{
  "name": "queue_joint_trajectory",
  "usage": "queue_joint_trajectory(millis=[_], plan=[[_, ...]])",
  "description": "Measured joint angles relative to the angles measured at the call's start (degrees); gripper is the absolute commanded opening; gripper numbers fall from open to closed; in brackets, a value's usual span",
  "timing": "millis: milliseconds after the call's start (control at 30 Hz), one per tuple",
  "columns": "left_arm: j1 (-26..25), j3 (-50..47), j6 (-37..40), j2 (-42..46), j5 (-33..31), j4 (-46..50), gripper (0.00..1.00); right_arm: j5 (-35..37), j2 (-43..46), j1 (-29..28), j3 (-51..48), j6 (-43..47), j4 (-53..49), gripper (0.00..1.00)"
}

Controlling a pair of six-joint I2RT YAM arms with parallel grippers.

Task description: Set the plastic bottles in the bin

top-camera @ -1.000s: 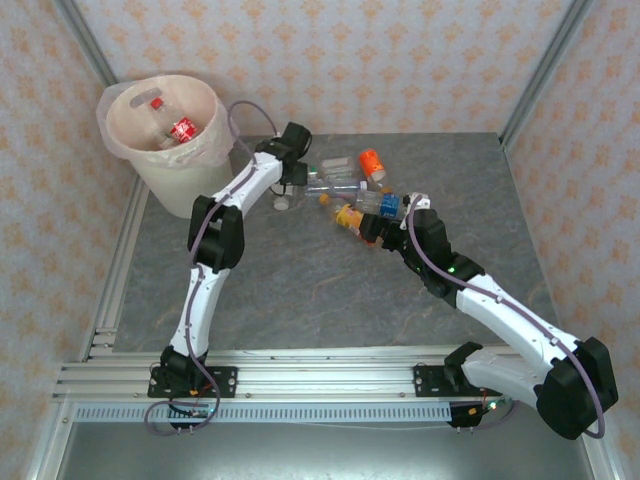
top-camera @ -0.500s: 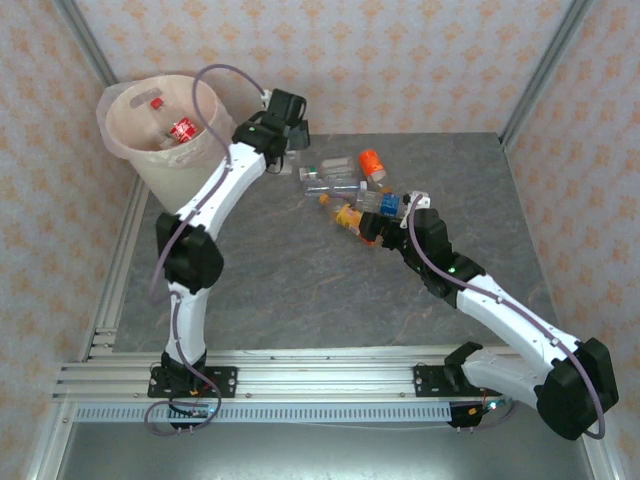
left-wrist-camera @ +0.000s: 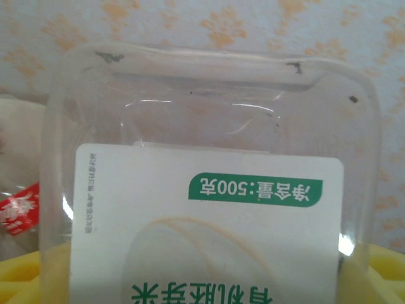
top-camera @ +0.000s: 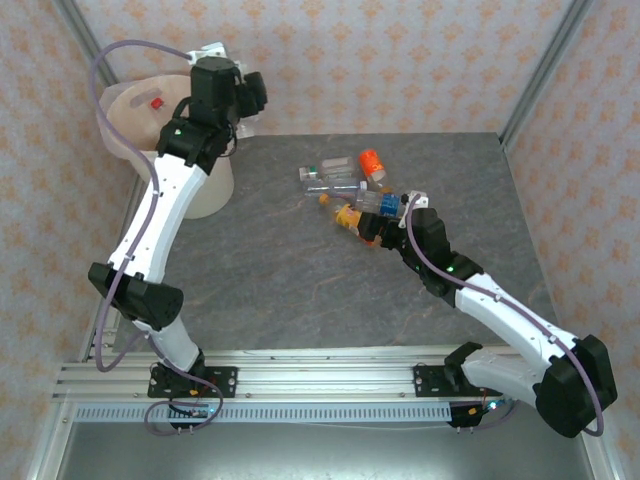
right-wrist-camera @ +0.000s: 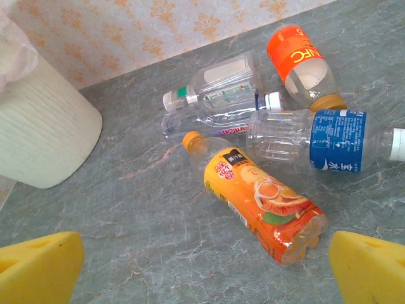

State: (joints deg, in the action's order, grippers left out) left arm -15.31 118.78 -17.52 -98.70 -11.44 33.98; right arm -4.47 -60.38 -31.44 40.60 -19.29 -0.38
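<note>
1. Pale pink wallpaper [top-camera: 400, 60] with orange floral motifs stands ahead of the right claw [top-camera: 370, 232] and on both sides of it.
2. A grey marbled tabletop [top-camera: 300, 290] spreads beneath it.
3. Aluminium rails [top-camera: 320, 375] lie well behind it.
4. Slanted metal posts [top-camera: 545, 70] frame the far corners.

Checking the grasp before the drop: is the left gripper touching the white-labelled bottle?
Touching. The left wrist view shows the bottle wedged flush between both yellow pads of the left gripper.

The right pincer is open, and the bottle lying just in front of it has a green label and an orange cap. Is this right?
Not quite: the right wrist view shows an orange label, not green. The rest holds: the right pincer is open, and the bottle just in front of it has an orange cap.
</note>
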Motion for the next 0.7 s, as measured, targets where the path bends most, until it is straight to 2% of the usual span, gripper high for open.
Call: queue_joint_trajectory(millis=[333, 700], plan=[[7.93, 2.82, 0.02, -1.7, -3.89, -0.02, 0.58, 0.0, -1.73, 0.0, 0.44, 0.02, 0.0, 0.99], [13.51, 12.59, -2.91, -11.78, -11.23, 4.5, 0.66, 0.0, -2.14, 0.0, 0.46, 0.0, 0.02, 0.99]])
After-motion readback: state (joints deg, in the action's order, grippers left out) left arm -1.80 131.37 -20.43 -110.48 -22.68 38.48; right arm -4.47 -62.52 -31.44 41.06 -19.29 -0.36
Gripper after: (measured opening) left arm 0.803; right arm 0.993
